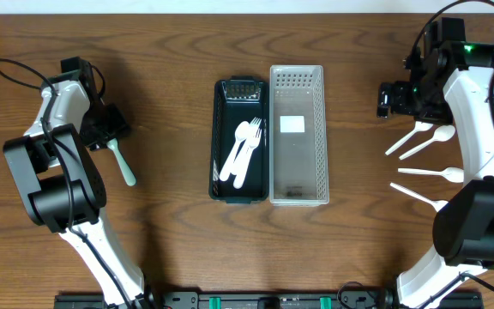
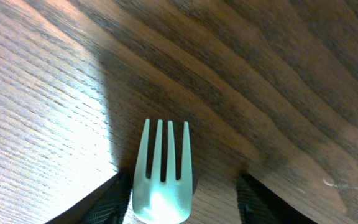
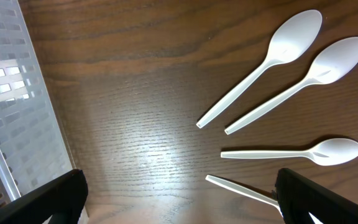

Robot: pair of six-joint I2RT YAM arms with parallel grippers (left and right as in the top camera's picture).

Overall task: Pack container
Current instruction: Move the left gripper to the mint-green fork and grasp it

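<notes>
Plastic cutlery is what this job turns on, and it lies in three places on the wooden table (image 1: 170, 77). A pale green fork (image 2: 162, 168) lies at the left, its head between the fingers of the left gripper (image 2: 182, 202). The jaws stand apart and wider than the fork: the head sits close to one finger (image 2: 107, 199), with bare wood showing between it and the other. So the left gripper is not clamped on anything.

At the right, four white spoons (image 3: 266, 62) fan out on the wood, bowls pointing away from the middle. The right gripper (image 3: 179, 202) hangs above and beside them, spread wide and empty.

In the centre a dark tray (image 1: 221, 184) holds a few white pieces, a spoon among them (image 1: 245, 146), and a clear basket (image 1: 297, 193) stands touching its right side, apparently with no cutlery in it. The packing looks partly done.

These pieces are probably very light, thin and smooth, and stiff enough to lift by one end, though a hard squeeze may bend them. Because they lie flat on the wood, the fingertips must come right down to the surface to get under the edges. The narrow handle near the neck looks like the best place to hold, across its width. A grip on the tines or a rounded bowl could slip or make the piece twist.
</notes>
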